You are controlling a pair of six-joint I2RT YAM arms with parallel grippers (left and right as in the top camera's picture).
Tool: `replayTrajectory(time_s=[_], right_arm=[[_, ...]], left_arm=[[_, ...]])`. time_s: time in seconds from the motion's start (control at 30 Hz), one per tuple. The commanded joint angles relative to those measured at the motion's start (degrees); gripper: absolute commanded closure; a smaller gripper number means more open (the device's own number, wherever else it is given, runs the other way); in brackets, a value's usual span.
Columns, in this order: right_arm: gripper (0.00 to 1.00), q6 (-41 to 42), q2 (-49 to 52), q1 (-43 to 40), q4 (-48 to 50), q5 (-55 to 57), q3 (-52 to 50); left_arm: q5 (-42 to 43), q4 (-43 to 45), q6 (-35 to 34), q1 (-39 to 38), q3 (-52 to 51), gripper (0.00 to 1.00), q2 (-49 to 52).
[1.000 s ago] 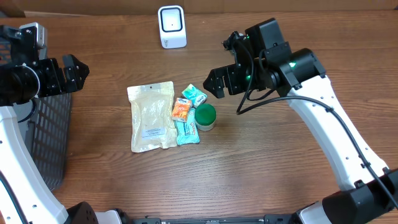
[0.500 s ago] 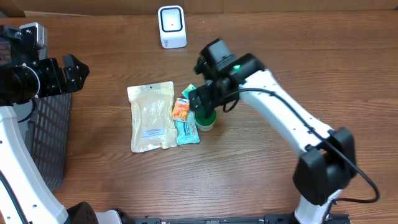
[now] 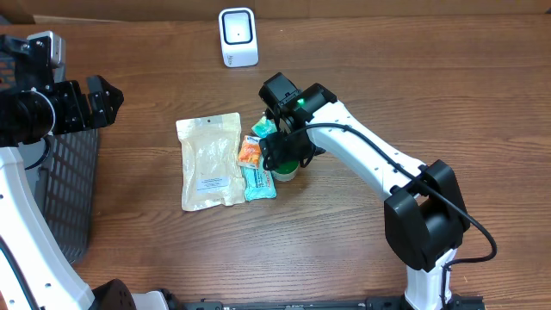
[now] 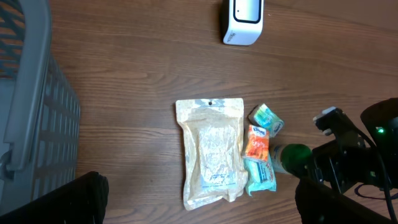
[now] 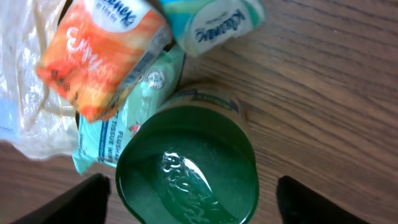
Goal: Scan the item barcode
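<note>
Jar (image 5: 186,168), green embossed lid, tan label

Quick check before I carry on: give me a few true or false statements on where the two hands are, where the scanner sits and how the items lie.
1. The right hand straddles the green-lidded jar, with a finger on each side and gaps showing. True.
2. The scanner lies inside the basket. False: it stands on the table at the far edge, and the basket is off to the left.
3. The orange pack lies between the pouch and the jar. True.
4. The left hand is holding the pouch. False: it is open and empty, over by the basket, and the pouch lies flat on the table.
</note>
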Motion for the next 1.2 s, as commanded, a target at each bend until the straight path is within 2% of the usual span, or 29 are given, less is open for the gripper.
replayTrajectory(time_s=[0.0,0.17,0.47,0.67,0.8,0.97,1.17], right_arm=[[0.20,8.0,0.0,-0.1,1.0,1.2,0.2],[0.20,15.2,0.2,0.1,3.8,1.0,-2.3],[0.28,17.2,0.5,0.1,4.1,1.2,-2.5],[0.43,16.0,0.5,0.1,3.9,1.2,-2.5],[0.61,9.5,0.5,-0.5,3.6,1.1,-2.0],[0.57,-2.1,0.4,-1.5,0.0,1.0,1.5],[0.52,-28.4,-0.3,-1.6,-7.3,1.3,5.7]], left_arm=[[0.8,0.2,1.5,0.1,0.3,0.00,-1.2],[0.8,0.2,1.5,0.1,0.3,0.00,-1.2],[0.8,0.2,1.5,0.1,0.3,0.01,-1.2],[0.8,0.2,1.5,0.1,0.3,0.00,-1.2],[0.8,0.2,1.5,0.1,0.3,0.00,-1.2],[0.8,0.2,1.5,0.1,0.3,0.00,-1.2],[0.8,0.2,1.5,0.1,0.3,0.00,-1.2]])
